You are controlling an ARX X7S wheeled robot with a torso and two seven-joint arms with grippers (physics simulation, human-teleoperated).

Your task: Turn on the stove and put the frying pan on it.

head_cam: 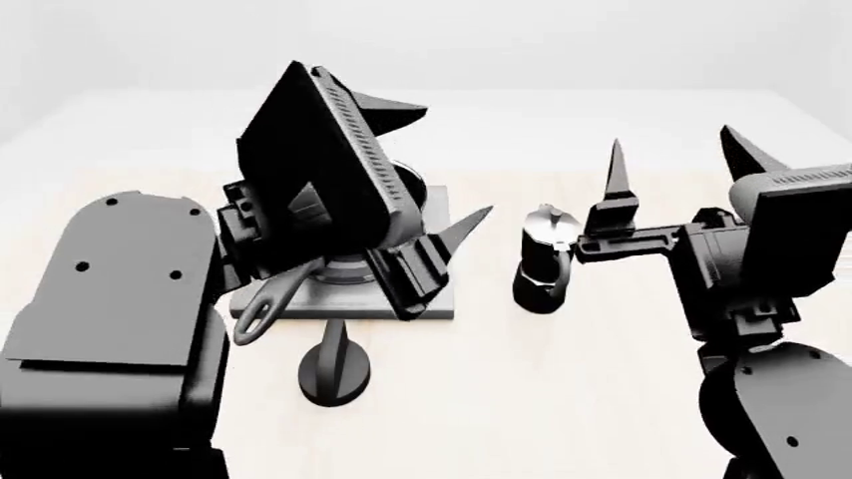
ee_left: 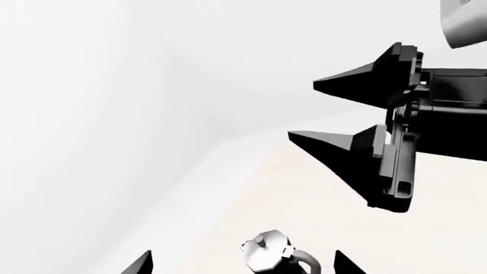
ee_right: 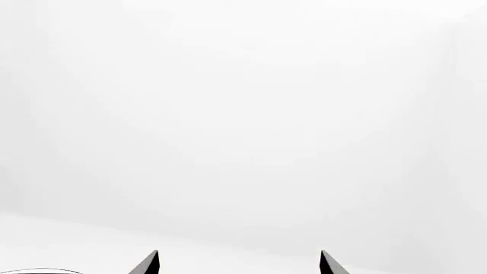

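Both arms are hanging raised over the pale bench [head_cam: 560,399] with nothing in their grasp, and the frying pan [head_cam: 273,299] is already lying on the stove [head_cam: 433,299] — its long grey handle is poking out toward the robot from under the left arm, while the bowl of the pan is hidden behind that arm's bulk. The left end effector [head_cam: 440,170] is standing above the stove plate with its two black fingers spread wide and empty. The right end effector [head_cam: 679,165] is pointing upward beside the moka pot [head_cam: 544,254], its tips also apart and holding nothing; its own wrist camera is showing only bare wall between them. A small black round knob [head_cam: 333,364] is sitting on the bench just in front of the stove, untouched by either arm. Judging by this layout, the placing appears done and the switching-on is the step in hand — whether the burner is lit cannot be told here. The next move is calling for a lowered end effector closing squarely on that knob and turning it without nudging the pan handle nearby.
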